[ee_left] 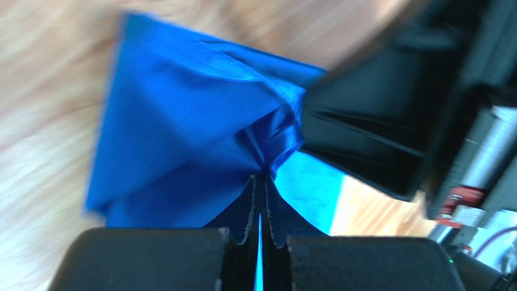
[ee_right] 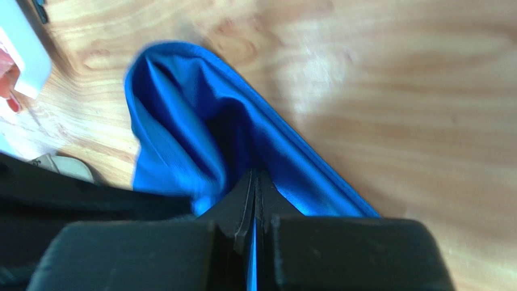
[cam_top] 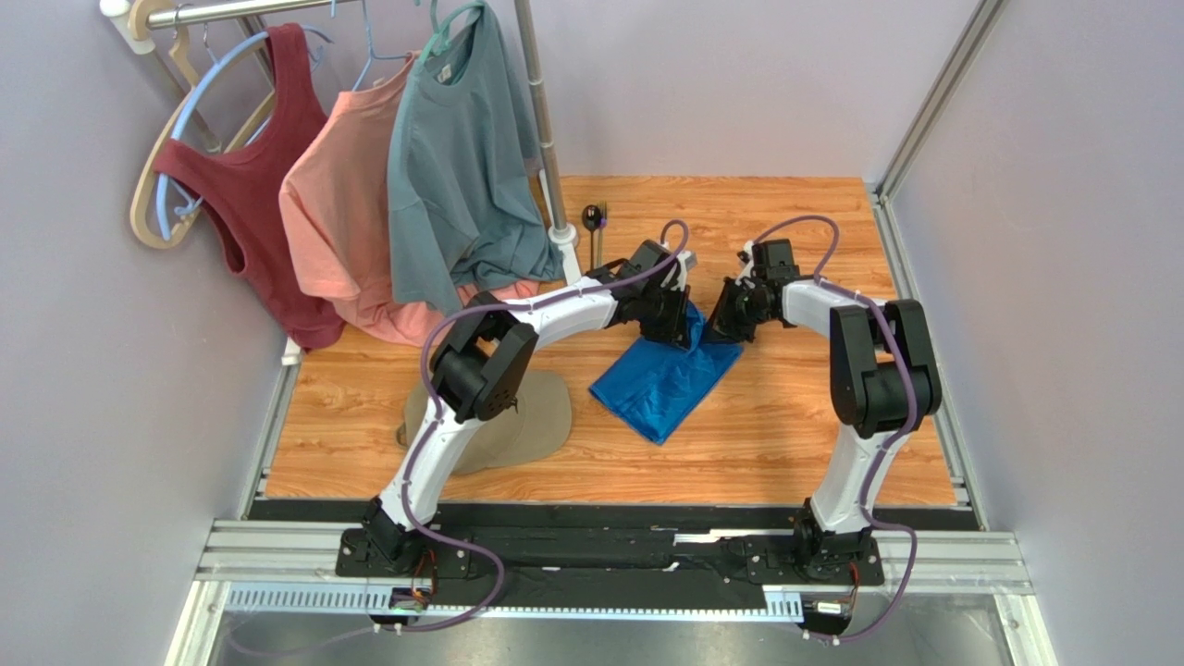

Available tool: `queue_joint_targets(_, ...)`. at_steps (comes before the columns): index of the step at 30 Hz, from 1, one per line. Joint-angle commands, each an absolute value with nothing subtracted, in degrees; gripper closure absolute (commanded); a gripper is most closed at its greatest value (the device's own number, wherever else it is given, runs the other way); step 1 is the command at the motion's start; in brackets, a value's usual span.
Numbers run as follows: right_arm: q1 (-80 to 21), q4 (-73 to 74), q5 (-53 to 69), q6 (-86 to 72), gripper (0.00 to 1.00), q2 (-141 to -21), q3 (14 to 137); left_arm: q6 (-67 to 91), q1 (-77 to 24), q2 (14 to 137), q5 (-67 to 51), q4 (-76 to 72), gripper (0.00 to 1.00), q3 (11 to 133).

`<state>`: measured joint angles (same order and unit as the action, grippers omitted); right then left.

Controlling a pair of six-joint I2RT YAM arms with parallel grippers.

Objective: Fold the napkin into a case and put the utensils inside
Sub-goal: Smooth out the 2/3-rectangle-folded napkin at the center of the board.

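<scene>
- Left gripper (ee_left: 261, 182) and right gripper (ee_right: 255, 179) both clamp the napkin (cam_top: 664, 386) at its far edge, side by side.
- Napkin drapes from them toward 7 o'clock onto the bench (cam_top: 778, 444), long axis 1-to-7.

The left end effector (cam_top: 673, 321) and right end effector (cam_top: 726, 321) meet at the far edge of the blue napkin (cam_top: 662, 387), mid-way across the bench (cam_top: 806, 444).
</scene>
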<state>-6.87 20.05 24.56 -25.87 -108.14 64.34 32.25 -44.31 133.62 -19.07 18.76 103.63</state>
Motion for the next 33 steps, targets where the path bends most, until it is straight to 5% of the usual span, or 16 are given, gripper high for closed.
queue_joint_targets(1,-6.7,19.4,24.7,-22.8,1.00,-110.8,67.8,34.6,-45.4,135.0,-22.1,14.2,1.00,105.6)
queue_joint_targets(10,-6.4,22.1,25.4,-21.7,1.00,-112.2,71.9,32.2,-44.6,128.6,-19.4,22.3,0.96,107.1)
queue_joint_targets(14,-6.4,22.4,25.8,-21.7,1.00,-112.2,71.9,32.1,-42.5,122.7,-19.2,24.5,0.72,102.9)
queue_joint_targets(17,-6.3,23.0,25.2,-21.7,1.00,-110.9,71.4,29.8,-42.2,118.0,-16.3,27.9,0.66,100.2)
queue_joint_targets(33,-6.0,24.6,29.4,-23.7,0.89,-112.1,75.1,33.4,-41.1,112.9,-18.7,17.1,0.65,76.4)
